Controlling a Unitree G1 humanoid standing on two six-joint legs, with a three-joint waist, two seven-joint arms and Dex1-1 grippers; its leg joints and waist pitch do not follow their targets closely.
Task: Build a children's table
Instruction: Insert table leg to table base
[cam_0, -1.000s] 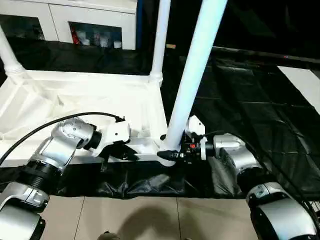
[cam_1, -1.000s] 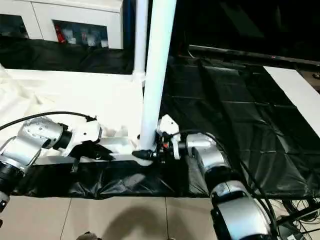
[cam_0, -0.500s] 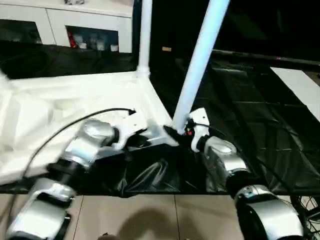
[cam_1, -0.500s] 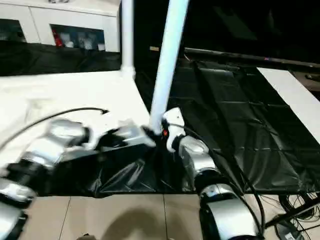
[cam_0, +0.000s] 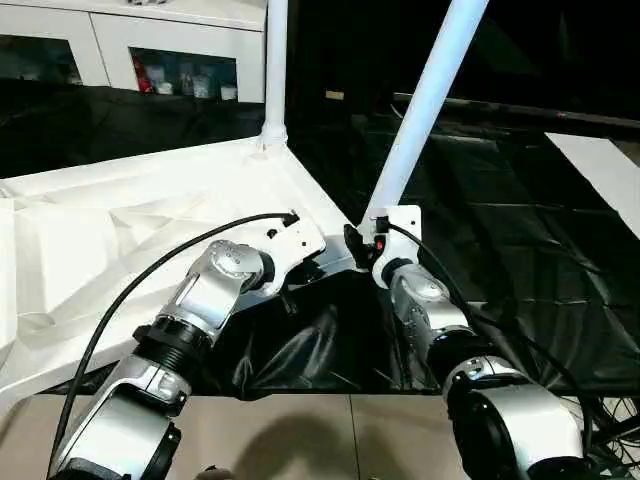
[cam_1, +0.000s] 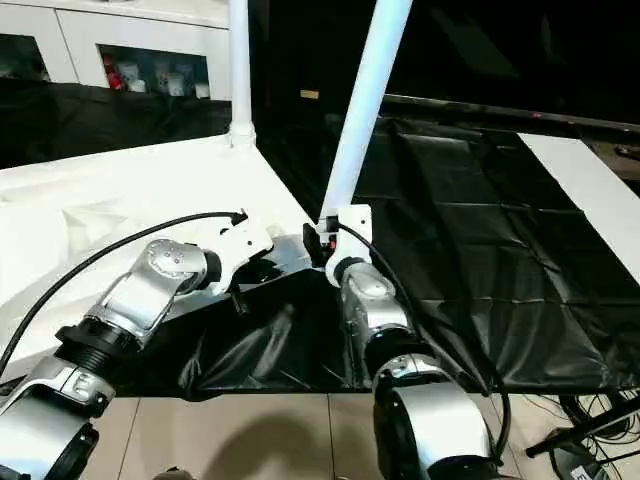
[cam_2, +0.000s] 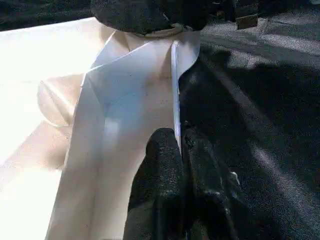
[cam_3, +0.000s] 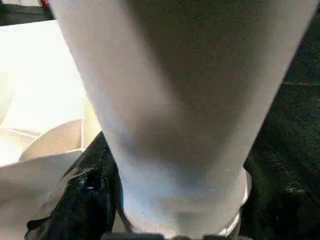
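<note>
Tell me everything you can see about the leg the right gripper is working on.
The near leg is a long white tube, smooth like plastic, leaning up and away to the robot's right, its top out of frame. Its foot stands at the near corner of the upturned white table top. The right gripper has black fingers against its base. The left gripper pinches the top's rim nearby.

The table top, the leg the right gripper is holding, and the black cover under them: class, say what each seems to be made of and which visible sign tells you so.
Table top: probably moulded plastic, white and smooth, with thin raised ribs and walls.
Leg: likely the same plastic, a smooth, slightly glossy white tube.
Black cover: seemingly thin plastic sheeting or coated fabric; it creases, bunches and glints.
</note>
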